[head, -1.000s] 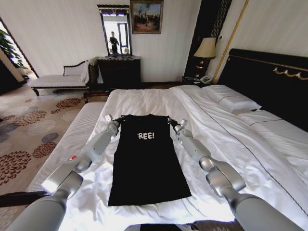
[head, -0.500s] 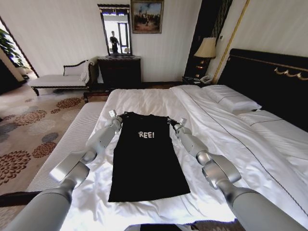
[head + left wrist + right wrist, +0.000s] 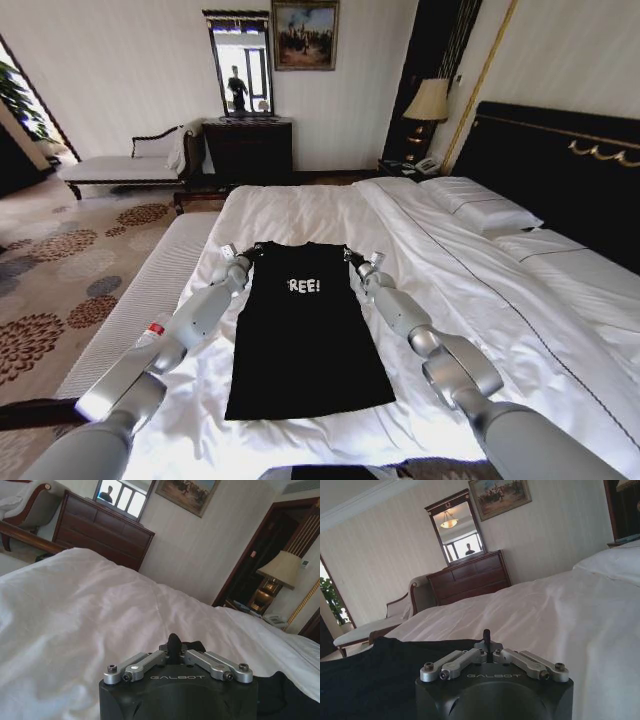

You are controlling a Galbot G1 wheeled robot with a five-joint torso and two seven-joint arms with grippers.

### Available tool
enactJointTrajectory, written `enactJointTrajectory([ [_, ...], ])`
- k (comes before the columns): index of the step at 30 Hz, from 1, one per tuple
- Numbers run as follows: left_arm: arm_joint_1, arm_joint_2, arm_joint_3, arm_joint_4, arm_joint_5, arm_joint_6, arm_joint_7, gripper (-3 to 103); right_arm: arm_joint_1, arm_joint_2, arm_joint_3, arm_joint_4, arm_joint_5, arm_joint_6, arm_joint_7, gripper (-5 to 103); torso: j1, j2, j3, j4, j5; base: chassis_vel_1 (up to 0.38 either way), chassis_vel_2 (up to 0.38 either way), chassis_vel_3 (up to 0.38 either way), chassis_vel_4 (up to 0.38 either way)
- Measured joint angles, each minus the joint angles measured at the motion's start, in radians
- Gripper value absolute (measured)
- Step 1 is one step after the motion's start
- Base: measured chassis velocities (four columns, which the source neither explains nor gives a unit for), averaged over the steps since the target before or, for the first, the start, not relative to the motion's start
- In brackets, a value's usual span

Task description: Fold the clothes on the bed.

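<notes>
The clothes, one black T-shirt (image 3: 305,340) with white lettering, lie flat and lengthwise on the bed (image 3: 300,205), sleeves tucked in, hem toward me. My left gripper (image 3: 243,256) is shut on the shirt's far left shoulder corner. My right gripper (image 3: 352,258) is shut on the far right corner. In the left wrist view the left gripper (image 3: 173,642) has its fingers pressed together low over the white duvet, with black cloth (image 3: 287,695) beside it. In the right wrist view the right gripper (image 3: 486,635) is likewise shut at the edge of the black shirt (image 3: 370,672).
A narrow white-cushioned bench (image 3: 150,285) runs along the bed's left side. Pillows (image 3: 480,205) and the dark headboard (image 3: 560,165) lie to the right. Beyond the bed stand a dark dresser (image 3: 248,148), a chaise (image 3: 120,168) and a lamp (image 3: 428,100). White duvet surrounds the shirt.
The shirt's far edge rose slightly with both grippers, then came back down and a little toward me. My left elbow has dropped lower.
</notes>
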Motion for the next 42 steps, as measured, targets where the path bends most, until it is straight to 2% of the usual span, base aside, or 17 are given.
enactJointTrajectory([
  [3, 0.106, 0.024, -0.046, -0.143, 0.035, -0.012, -0.049, 0, -0.100, -0.037, -0.006, 0.137, 0.000, 0.005, 0.006, 1, 0.000, 0.000, 0.000, -0.0001, 0.0000, 0.000, 0.000, 0.000, 0.000],
  [4, 0.106, 0.024, -0.046, -0.143, 0.035, -0.012, -0.049, 0, -0.100, -0.037, -0.006, 0.137, 0.000, 0.005, 0.006, 1, 0.000, 0.000, 0.000, -0.0001, 0.0000, 0.000, 0.000, 0.000, 0.000],
  [10, 0.238, 0.051, -0.102, -0.314, 0.055, -0.018, -0.093, 0, -0.229, -0.080, -0.005, 0.332, -0.018, 0.010, 0.041, 1, 0.000, 0.000, 0.000, -0.0007, 0.0004, 0.000, 0.000, 0.000, 0.000],
  [12, 0.319, 0.055, -0.129, -0.371, 0.094, -0.025, -0.101, 0, -0.275, -0.101, 0.000, 0.409, -0.020, 0.011, 0.061, 1, 0.000, 0.000, 0.000, 0.0004, 0.0004, 0.000, 0.000, 0.000, 0.000],
  [13, 0.319, 0.055, -0.129, -0.371, 0.094, -0.025, -0.101, 0, -0.275, -0.101, 0.000, 0.409, -0.020, 0.011, 0.061, 1, 0.000, 0.000, 0.000, 0.0004, 0.0004, 0.000, 0.000, 0.000, 0.000],
  [15, 0.379, 0.052, -0.146, -0.413, 0.129, -0.033, -0.109, 0, -0.323, -0.125, 0.012, 0.467, -0.057, 0.021, 0.069, 1, 0.000, 0.000, 0.000, 0.0005, 0.0002, 0.000, 0.000, 0.000, 0.000],
  [18, 0.455, 0.055, -0.170, -0.473, 0.146, -0.037, -0.124, 0, -0.393, -0.150, 0.039, 0.520, -0.127, 0.043, 0.072, 1, 0.000, 0.000, 0.000, -0.0012, 0.0002, 0.000, 0.000, 0.000, 0.000],
  [21, 0.514, 0.066, -0.186, -0.515, 0.157, -0.040, -0.126, 0, -0.440, -0.162, 0.054, 0.563, -0.132, 0.047, 0.086, 1, 0.000, 0.000, 0.000, -0.0006, 0.0009, 0.000, 0.000, 0.000, 0.000],
  [22, 0.541, 0.070, -0.190, -0.530, 0.169, -0.043, -0.126, 0, -0.463, -0.173, 0.060, 0.587, -0.132, 0.048, 0.094, 1, 0.000, 0.000, 0.000, 0.0004, 0.0006, 0.000, 0.000, 0.000, 0.000],
  [25, 0.580, 0.075, -0.197, -0.553, 0.190, -0.049, -0.123, 0, -0.493, -0.190, 0.065, 0.618, -0.129, 0.048, 0.102, 1, 0.000, 0.000, 0.000, 0.0006, 0.0003, 0.000, 0.000, 0.000, 0.000],
  [28, 0.665, 0.077, -0.218, -0.615, 0.237, -0.063, -0.114, 0, -0.600, -0.222, 0.084, 0.711, -0.143, 0.052, 0.116, 1, 0.000, 0.000, 0.000, -0.0005, 0.0003, 0.000, 0.000, 0.000, 0.000],
  [35, 0.773, 0.077, -0.249, -0.685, 0.280, -0.076, -0.101, 0, -0.731, -0.211, 0.127, 0.788, -0.204, 0.073, 0.130, 1, 0.000, 0.000, 0.000, -0.0002, 0.0005, 0.000, 0.000, 0.000, 0.000],
  [42, 0.984, 0.052, -0.293, -0.778, 0.357, -0.099, -0.078, 0, -0.865, -0.196, 0.202, 0.852, -0.263, 0.097, 0.123, 1, 0.000, 0.000, 0.000, -0.0003, 0.0003, 0.000, 0.000, 0.000, 0.000],
])
